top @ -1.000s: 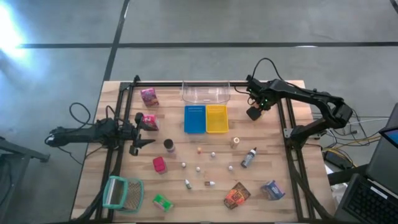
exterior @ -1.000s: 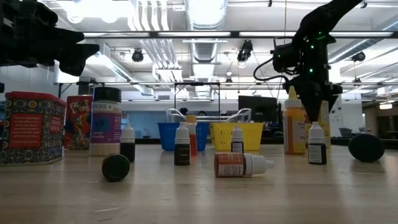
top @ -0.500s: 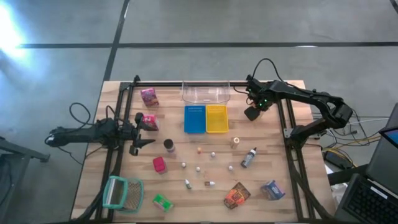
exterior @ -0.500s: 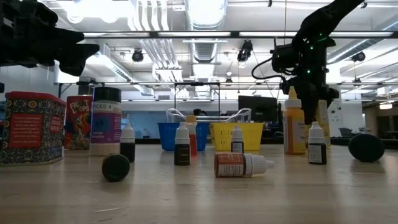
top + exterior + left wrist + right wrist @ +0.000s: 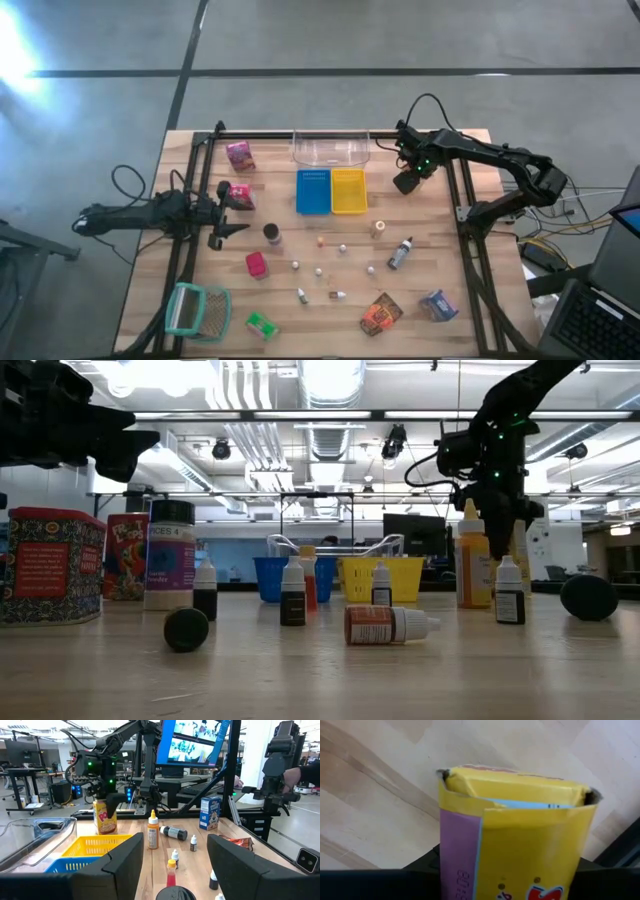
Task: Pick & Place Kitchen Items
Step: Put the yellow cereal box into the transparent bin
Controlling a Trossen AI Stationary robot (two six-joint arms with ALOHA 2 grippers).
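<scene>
Standing between right pincer (image 5: 512, 870) fingers: yellow box (image 5: 515, 830) (upright).

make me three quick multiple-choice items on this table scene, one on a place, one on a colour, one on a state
1. Where does the clear plastic tub stand?
A. beyond the two trays, at the far edge
B. beside the mesh basket
C. under the left arm

2. What colour is the tray right of the blue slotted tray?
A. red
B. yellow
C. green

3. How does the small grey bottle lie?
A. on its side
B. upright
C. inside the tub

Answers: 1 A, the tub touches the table's far rail. 2 B, the yellow slotted tray sits beside it. 3 A, seen full length from above.
</scene>
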